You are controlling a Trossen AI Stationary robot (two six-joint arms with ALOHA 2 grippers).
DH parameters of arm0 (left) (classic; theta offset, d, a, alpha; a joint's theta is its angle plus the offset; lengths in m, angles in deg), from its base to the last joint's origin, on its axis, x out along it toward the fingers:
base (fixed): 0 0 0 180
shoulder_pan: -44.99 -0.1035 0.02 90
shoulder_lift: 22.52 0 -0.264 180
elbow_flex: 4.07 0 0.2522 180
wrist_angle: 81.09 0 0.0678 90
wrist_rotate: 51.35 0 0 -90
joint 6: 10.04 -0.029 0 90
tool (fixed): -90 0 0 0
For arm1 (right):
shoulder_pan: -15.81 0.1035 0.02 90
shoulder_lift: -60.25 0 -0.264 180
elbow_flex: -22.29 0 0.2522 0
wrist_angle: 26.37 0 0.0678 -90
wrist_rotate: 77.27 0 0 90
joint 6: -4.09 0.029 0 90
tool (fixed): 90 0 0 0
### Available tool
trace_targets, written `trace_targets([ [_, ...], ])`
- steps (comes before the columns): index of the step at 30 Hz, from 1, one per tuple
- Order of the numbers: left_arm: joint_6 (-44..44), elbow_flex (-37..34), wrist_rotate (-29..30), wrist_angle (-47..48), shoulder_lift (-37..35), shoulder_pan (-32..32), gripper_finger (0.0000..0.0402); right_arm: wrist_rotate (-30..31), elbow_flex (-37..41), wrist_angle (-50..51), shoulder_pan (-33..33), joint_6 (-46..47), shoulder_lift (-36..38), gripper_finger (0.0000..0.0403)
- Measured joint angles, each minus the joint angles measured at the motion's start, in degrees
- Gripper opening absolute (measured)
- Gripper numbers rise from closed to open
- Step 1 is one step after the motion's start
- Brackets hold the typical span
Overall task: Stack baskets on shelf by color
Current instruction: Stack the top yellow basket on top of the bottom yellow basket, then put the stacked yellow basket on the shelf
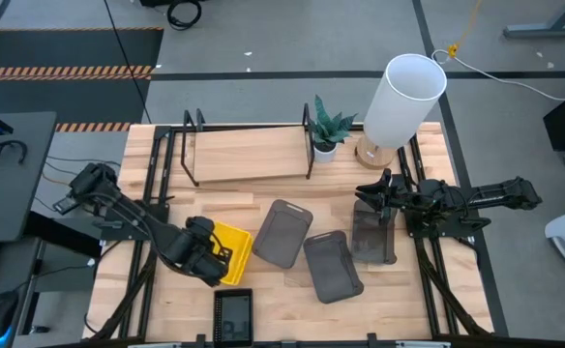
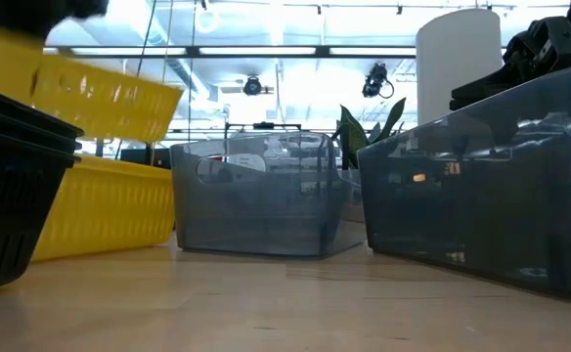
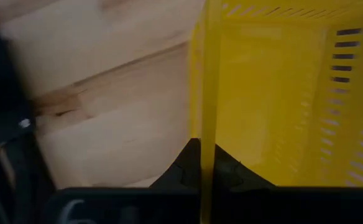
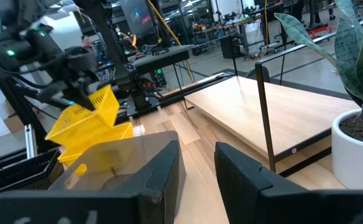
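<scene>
My left gripper (image 1: 203, 253) is shut on a yellow basket (image 1: 234, 247) near the table's near-left part. In the low view that yellow basket (image 2: 100, 93) hangs tilted above another yellow basket (image 2: 109, 210) that rests on the table. My right gripper (image 1: 371, 191) is open over the far end of the right-hand grey basket (image 1: 372, 237); I cannot tell whether it touches it. Two more grey baskets (image 1: 282, 232) (image 1: 331, 266) lie mid-table. Black baskets (image 2: 12, 196) sit nested at the near edge. The shelf (image 1: 249, 155) stands at the far side, its plank bare. My left gripper pinches one side wall (image 3: 207, 124) of the yellow basket between its two fingers (image 3: 184, 168), one finger inside and one outside. The basket is lifted clear and tilted, above the yellow basket on the table.
A potted plant (image 1: 326, 128) stands at the shelf's right post and a white lamp (image 1: 403, 97) beside it at the far right. The black basket (image 1: 232, 314) sits at the near edge. Bare wood shows at the near right (image 1: 408, 309).
</scene>
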Motion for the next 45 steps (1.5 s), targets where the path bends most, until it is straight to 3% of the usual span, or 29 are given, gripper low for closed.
trace_targets([
  [5, 0.51, -7.3, 0.22, -11.12, -4.29, 0.3, 0.0002, -0.01, -0.01, -0.01, 0.0, 0.0, 0.02, 0.0109],
  [9, 0.79, -10.45, -2.38, -12.47, -4.84, 0.05, 0.0002, -0.01, 0.01, 0.0, 0.0, 0.0, 0.0, 0.0109],
  [23, 0.47, -11.68, -3.14, -17.5, -4.74, -0.3, 0.0004, -0.01, -0.01, -0.01, 0.0, 0.0, 0.0, 0.0109],
  [39, 0.93, -11.68, -2.33, -17.31, -4.63, -0.42, 0.0117, -0.01, -0.01, -0.01, 0.0, 0.0, 0.0, 0.0109],
  [45, -2.77, -11.68, -0.79, -16.6, -4.63, -1.94, 0.0149, -0.01, -0.01, -0.01, 0.0, 0.0, 0.02, 0.0109],
])
